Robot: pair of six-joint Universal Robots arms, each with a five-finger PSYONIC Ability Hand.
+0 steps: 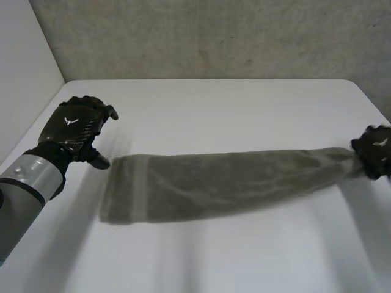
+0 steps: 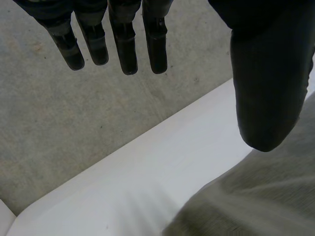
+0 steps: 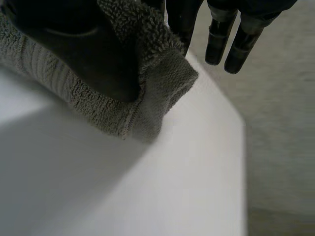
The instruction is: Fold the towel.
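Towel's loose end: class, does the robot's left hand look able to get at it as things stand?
Probably yes. The left hand is open right beside that end of the towel, with just table between them; the right hand pinches the other end.

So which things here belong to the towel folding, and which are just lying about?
In the job: long grey terry towel; right hand, pinching its end; left hand, open beside the other end.
Not in it: white table; grey speckled surface behind.
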